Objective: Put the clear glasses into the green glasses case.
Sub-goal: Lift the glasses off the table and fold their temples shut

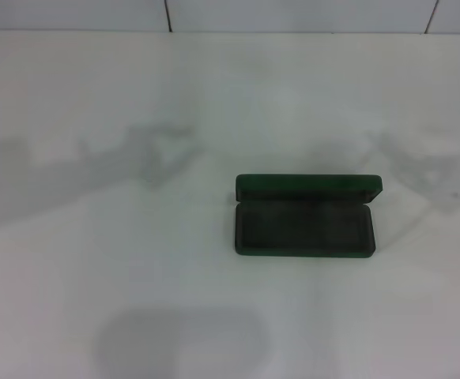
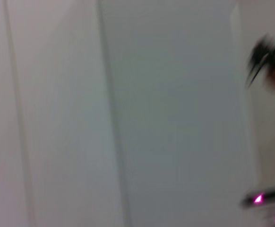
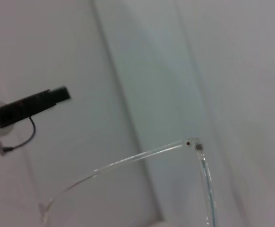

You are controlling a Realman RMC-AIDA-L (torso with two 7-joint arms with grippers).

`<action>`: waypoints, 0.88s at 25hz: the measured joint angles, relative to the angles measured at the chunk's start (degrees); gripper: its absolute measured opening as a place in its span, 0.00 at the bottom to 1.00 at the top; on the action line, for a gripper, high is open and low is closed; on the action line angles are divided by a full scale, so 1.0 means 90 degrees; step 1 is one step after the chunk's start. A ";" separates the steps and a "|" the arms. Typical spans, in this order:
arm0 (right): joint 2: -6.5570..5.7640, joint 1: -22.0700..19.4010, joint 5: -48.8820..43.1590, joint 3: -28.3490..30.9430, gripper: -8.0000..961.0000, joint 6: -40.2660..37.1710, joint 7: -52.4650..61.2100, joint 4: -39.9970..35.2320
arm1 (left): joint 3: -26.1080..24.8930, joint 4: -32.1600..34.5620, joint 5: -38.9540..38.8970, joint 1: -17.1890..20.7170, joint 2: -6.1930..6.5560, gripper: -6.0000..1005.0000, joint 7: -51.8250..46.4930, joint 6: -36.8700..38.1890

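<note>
White table (image 1: 96, 260): green glasses case (image 1: 305, 229) open; clear glasses (image 3: 142, 156) aloft.

Looks like a lab/test bench: plain white worktop (image 1: 96, 260), pale tiled wall (image 1: 293, 14) w/ dark joints behind, nothing homely around.

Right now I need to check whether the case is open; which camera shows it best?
The head view: the green case sits open on the white table, lid up, dark lining bare. Neither wrist view shows it; the right wrist view shows the clear glasses.
</note>
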 joint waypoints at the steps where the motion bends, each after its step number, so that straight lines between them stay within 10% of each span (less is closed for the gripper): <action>1: 0.0014 0.0035 0.0127 -0.0173 0.10 0.0041 -0.0077 0.0113 | -0.0075 -0.0110 -0.0269 0.0063 -0.0002 0.35 0.0066 0.0165; 14: 0.0285 0.1123 0.0649 -0.2833 0.10 0.1578 -0.1560 0.1847 | 0.0453 -0.2095 -0.1342 0.0117 -0.0028 0.32 0.0742 0.1221; 22: 0.0336 0.1604 0.0767 -0.3264 0.10 0.1936 -0.2207 0.2617 | 0.0534 -0.2969 -0.1349 -0.0305 -0.0014 0.30 0.0920 0.1320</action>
